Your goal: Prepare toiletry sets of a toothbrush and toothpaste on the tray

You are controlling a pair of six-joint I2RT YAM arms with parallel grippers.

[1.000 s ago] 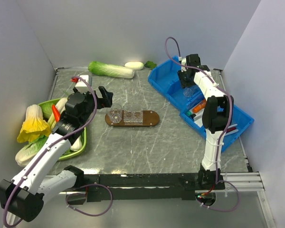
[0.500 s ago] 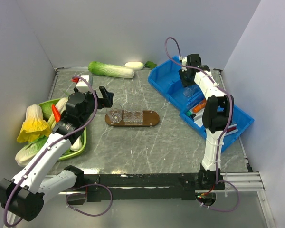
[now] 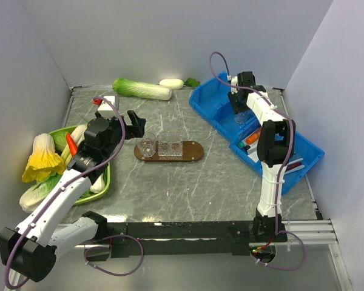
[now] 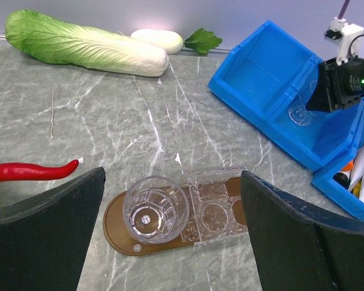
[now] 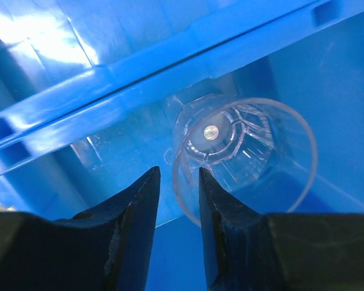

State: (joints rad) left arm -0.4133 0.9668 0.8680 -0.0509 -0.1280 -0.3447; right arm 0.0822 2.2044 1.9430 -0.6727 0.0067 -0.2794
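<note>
Right gripper (image 5: 177, 177) closes on the clear cup (image 5: 255, 145) at its rim: light, thin, slick plastic, likely needs gentle squeeze; left gripper (image 4: 173, 177) hangs spread wide over the tray (image 4: 114, 227)

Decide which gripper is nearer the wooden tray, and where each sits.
Left. The left gripper hovers open by the left end of the tray; the right gripper is away in the blue bin, closing on the rim of a clear cup.

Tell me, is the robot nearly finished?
Not nearly. Done: one clear cup stands on the tray. In hand: the right gripper straddles the rim of a second cup in the blue bin. Left: the toothpaste is off the tray, and no toothbrush is on it.
</note>
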